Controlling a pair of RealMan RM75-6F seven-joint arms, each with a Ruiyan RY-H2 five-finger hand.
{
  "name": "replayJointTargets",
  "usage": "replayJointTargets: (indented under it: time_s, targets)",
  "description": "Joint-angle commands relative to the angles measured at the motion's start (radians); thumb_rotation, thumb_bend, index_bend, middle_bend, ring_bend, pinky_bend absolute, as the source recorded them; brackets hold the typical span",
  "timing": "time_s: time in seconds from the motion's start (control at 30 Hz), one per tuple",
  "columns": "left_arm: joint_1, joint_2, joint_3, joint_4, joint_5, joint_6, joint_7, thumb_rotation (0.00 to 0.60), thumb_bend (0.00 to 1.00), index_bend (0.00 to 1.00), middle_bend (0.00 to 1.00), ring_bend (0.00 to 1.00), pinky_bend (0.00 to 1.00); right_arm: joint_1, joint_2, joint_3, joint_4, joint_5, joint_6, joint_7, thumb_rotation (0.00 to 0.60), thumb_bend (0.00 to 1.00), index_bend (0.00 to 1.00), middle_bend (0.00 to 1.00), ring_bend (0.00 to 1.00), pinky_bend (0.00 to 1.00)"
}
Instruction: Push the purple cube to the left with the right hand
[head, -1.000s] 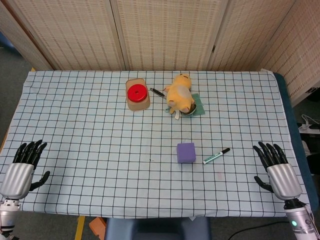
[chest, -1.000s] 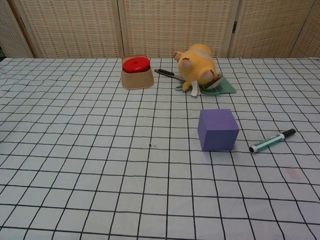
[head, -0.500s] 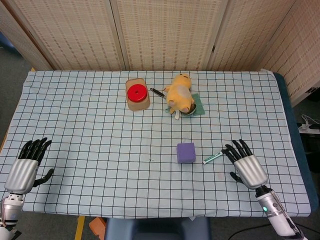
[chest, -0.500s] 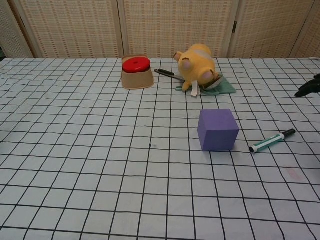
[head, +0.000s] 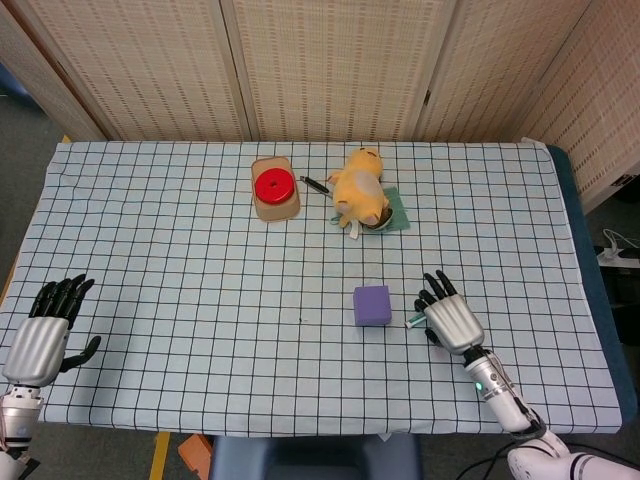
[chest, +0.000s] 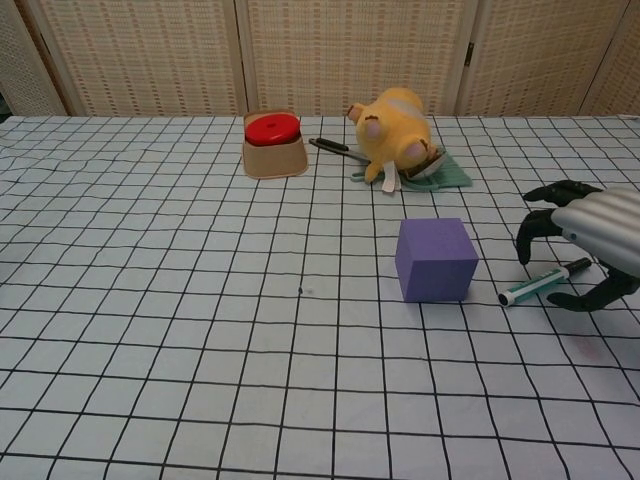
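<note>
The purple cube (head: 372, 305) (chest: 436, 260) sits on the checked tablecloth a little right of centre. My right hand (head: 451, 322) (chest: 585, 240) hovers just right of it, fingers spread and empty, above the green marker (chest: 544, 282). A small gap separates the hand from the cube. My left hand (head: 42, 335) is held open above the table's near left corner, seen only in the head view.
A tan box with a red lid (head: 274, 187) (chest: 273, 143) and a yellow plush toy (head: 360, 187) (chest: 398, 133) on a green cloth lie at the back centre, with a dark pen (head: 314, 184) between them. The checked cloth (head: 180, 260) stretches left of the cube.
My right hand has moved left from the table's right edge, over the marker, to just beside the cube. The cube has not moved. The left hand shifted slightly.
</note>
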Motion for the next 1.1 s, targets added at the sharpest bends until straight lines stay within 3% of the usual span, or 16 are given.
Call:
replayJointTargets:
  time_s: [0.03,0.43,1.1]
  targets:
    - [-0.001,-0.001,0.001,0.002,-0.002,-0.003,0.002,0.600,0.34,0.00,0.00,0.00,0.02,0.020,-0.027,0.001,0.033,0.013,-0.019,-0.007,0.600,0.20,0.44,0.32,0.05,0.01]
    - [-0.008,-0.003,-0.004,-0.001,-0.025,-0.019,0.017,0.600,0.35,0.00,0.00,0.00,0.02,0.051,-0.075,-0.003,0.111,0.061,-0.049,-0.025,0.600,0.21,0.47,0.34,0.07,0.02]
    - [-0.010,-0.012,-0.008,0.008,-0.039,-0.019,0.036,0.600,0.37,0.00,0.00,0.00,0.02,0.054,-0.082,-0.024,0.131,0.103,-0.048,-0.050,0.600,0.23,0.57,0.40,0.12,0.05]
